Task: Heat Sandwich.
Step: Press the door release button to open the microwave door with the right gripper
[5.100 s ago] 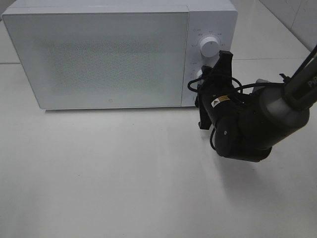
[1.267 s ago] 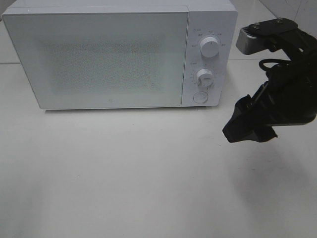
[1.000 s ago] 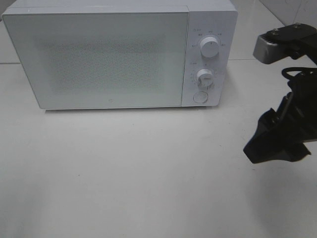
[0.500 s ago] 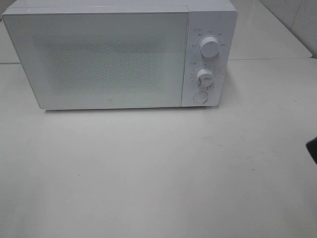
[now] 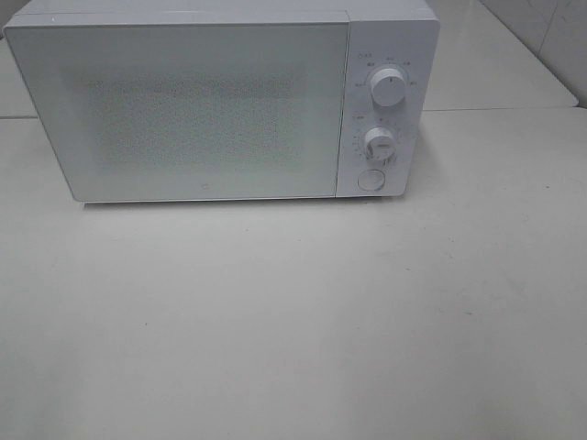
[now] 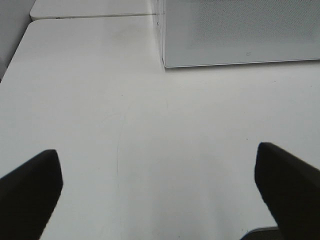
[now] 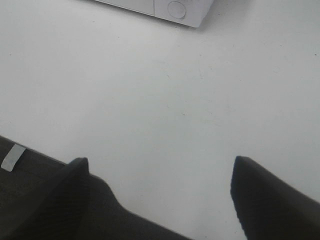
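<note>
Right arm gone from the overhead view: earlier it was up at the control panel with the right end effector (image 7: 160,162) on the lower dial (image 5: 378,142), then it backed off to the right edge, and now it is out of shot. Nothing else has shifted. The microwave (image 5: 220,101) sits in the same spot at the back of the bench (image 5: 293,321), door (image 5: 183,105) shut as before.

Right end effector: fingers spread, nothing between them, hanging over bare bench, with the microwave's round button (image 7: 176,9) well ahead of it. Left end effector (image 6: 156,165): fingers spread fully wide, empty, parked over the bench off the microwave's left front corner.

Sandwich: not visible in any view. The door panel is frosted and shows nothing behind it. With the door shut and the dial just worked, it is likely inside, but that cannot be confirmed.

Both arms look pulled back to keep clear of the door while heating runs. Upper dial (image 5: 387,88) and lower dial settings are too small to read. Task looks late-stage; the dial-setting step appears done.
</note>
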`<state>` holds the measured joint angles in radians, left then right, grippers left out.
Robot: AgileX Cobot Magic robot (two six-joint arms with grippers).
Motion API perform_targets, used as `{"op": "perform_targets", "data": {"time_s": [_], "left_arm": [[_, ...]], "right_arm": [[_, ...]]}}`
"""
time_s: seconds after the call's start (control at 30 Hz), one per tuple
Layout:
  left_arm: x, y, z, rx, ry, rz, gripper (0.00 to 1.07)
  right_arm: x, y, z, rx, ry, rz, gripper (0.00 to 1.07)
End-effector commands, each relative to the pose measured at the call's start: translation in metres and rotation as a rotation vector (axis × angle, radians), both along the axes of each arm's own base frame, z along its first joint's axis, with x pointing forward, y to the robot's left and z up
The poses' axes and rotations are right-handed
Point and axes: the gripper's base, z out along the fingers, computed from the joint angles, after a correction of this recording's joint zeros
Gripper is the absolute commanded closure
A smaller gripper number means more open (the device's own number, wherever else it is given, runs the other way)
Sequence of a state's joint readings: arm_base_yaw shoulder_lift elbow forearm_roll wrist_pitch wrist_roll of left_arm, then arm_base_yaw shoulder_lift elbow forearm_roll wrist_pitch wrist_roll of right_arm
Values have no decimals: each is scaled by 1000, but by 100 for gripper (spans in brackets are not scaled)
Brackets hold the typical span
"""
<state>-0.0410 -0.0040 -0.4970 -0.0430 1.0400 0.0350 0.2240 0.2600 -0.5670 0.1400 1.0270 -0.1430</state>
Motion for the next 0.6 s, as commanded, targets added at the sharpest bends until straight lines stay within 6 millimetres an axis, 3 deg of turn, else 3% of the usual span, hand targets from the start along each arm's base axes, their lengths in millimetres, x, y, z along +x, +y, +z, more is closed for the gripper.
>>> {"op": "perform_targets", "data": {"time_s": [0.03,0.6], "left_arm": [[-3,0,0,-3,-33,-1,3],[-3,0,0,-3,-33,-1,3]], "right_arm": [[-10,-4,-13,48,-28,-90,33],[-38,-7,-16,89,-202,-245,39]]}}
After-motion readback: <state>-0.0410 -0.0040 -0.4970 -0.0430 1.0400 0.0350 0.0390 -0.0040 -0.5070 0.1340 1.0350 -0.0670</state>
